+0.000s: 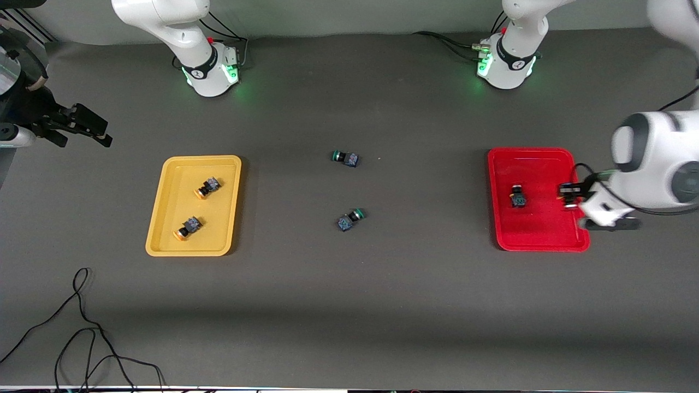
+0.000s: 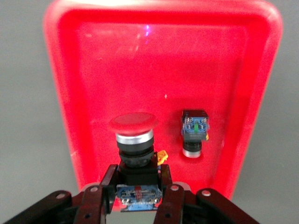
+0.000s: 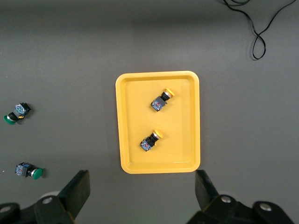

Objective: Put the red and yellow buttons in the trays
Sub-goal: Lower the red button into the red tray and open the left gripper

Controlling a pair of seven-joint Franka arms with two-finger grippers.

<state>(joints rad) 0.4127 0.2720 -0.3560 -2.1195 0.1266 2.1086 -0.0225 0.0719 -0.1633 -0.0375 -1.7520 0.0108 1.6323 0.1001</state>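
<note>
My left gripper (image 1: pixel 568 196) is shut on a red-capped button (image 2: pixel 135 140), gripping its dark body (image 2: pixel 138 186), over the red tray (image 1: pixel 538 240) at the rim toward the left arm's end. A second button (image 1: pixel 518 197) lies on its side in the red tray and also shows in the left wrist view (image 2: pixel 195 130). The yellow tray (image 1: pixel 164 207) holds two yellow-capped buttons (image 1: pixel 207 187) (image 1: pixel 188 227), which also show in the right wrist view (image 3: pixel 161 99) (image 3: pixel 152 139). My right gripper (image 1: pixel 82 128) is open and empty, up in the air at the right arm's end, off the side of the yellow tray (image 3: pixel 182 140).
Two green-capped buttons (image 1: pixel 345 158) (image 1: pixel 350 219) lie on the table's middle between the trays. A loose black cable (image 1: pixel 82 327) lies near the front edge at the right arm's end. The arm bases stand along the table's back edge.
</note>
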